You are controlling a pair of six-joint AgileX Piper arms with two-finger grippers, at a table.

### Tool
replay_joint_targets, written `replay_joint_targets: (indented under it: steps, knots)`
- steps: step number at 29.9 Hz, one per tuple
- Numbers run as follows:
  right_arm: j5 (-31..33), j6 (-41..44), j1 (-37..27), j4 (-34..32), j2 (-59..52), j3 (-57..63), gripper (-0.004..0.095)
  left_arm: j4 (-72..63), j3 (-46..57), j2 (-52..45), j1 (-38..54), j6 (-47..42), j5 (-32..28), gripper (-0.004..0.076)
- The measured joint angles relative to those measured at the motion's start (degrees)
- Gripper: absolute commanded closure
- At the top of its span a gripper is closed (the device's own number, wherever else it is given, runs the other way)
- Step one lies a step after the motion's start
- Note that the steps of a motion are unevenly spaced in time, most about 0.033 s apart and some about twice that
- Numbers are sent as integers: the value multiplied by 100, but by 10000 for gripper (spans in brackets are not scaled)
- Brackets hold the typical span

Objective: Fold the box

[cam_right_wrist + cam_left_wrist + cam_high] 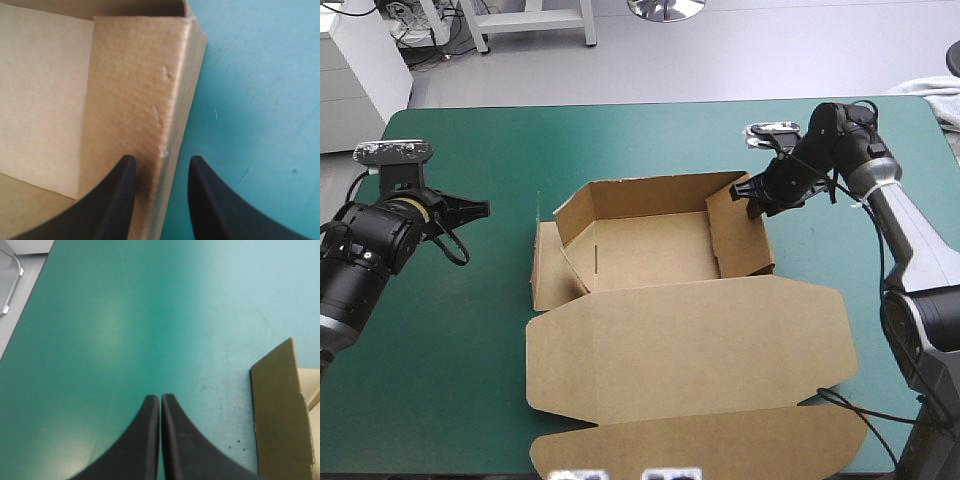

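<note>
Teal-green cover point(460, 330) bears brown box point(650, 250), walls raised.

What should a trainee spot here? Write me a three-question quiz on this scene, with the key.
1. True or false: the left gripper is shut on the box.
2. The right gripper stands open astride which part of the box? A) the left-hand wall B) the right-hand wall C) the far wall
3. Fill in: the lid lies ____ on the teal-green cover.

Key: 1 false, it is shut over bare cover, apart from the box; 2 B; 3 flat.
</note>
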Motion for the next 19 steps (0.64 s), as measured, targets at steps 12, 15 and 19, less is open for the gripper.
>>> replay_joint_targets:
  steps: [12,15,19]
  knots:
    - [-69,-203,-7,570,516,326,908,-199,0,8,0,0,5,731]
    - [-91,-203,-11,549,516,326,922,-199,0,8,4,0,-24,731]
    - [-98,-330,-6,577,543,326,922,-240,0,8,129,-90,-168,731]
